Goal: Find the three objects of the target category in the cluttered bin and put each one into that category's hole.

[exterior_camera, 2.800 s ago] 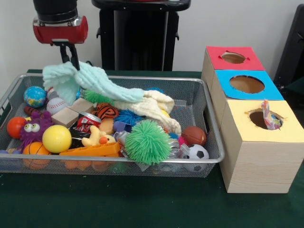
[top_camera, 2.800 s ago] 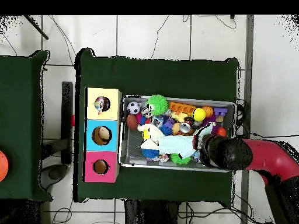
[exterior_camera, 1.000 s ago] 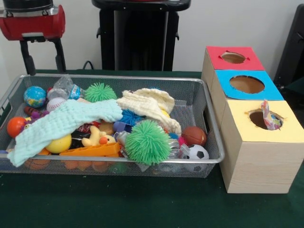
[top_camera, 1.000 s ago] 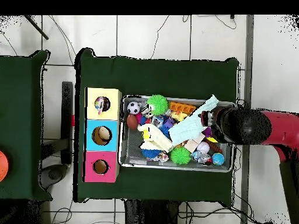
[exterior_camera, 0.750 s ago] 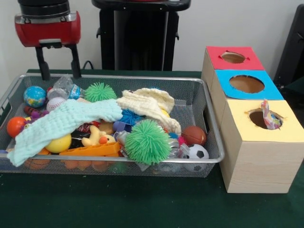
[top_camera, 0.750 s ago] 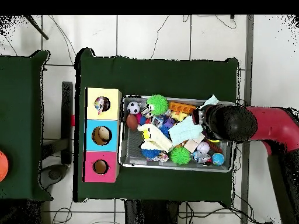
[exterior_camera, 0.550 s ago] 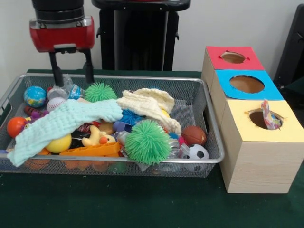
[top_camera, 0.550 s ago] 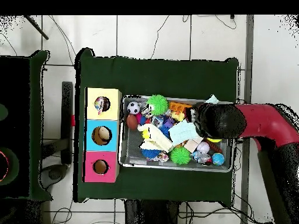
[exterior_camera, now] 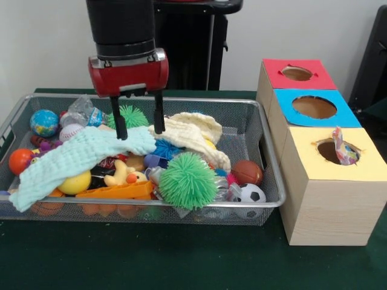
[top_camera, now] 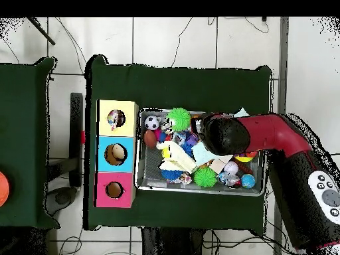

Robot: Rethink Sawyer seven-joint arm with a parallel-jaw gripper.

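The wire mesh bin (exterior_camera: 181, 98) is full of toys; in the overhead view its rim (top_camera: 137, 153) shows beside the boxes. One patterned soft piece (exterior_camera: 342, 148) sticks out of the yellow-topped box's hole (exterior_camera: 326, 151); it also shows in that hole in the overhead view (top_camera: 116, 119). Other patterned things show in the bin. My gripper (exterior_camera: 139, 132) is open and empty, its fingertips (exterior_camera: 121, 133) low over the right end of a mint green cloth (exterior_camera: 72, 160) in the bin's middle. In the overhead view my arm (top_camera: 262, 133) hides the gripper.
A cream cloth (exterior_camera: 190, 134) lies right of the gripper. A big green spiky ball (exterior_camera: 187, 180), a soccer ball (exterior_camera: 251, 194), a yellow ball (exterior_camera: 75, 183) and an orange toy (exterior_camera: 118, 192) lie at the front. The blue-topped box (exterior_camera: 314, 107) and red-topped box (exterior_camera: 297, 74) stand behind the yellow one.
The gripper first held the mint cloth up, then let it drop across the bin's left side. It has since moved right to the bin's middle, over the cloth.
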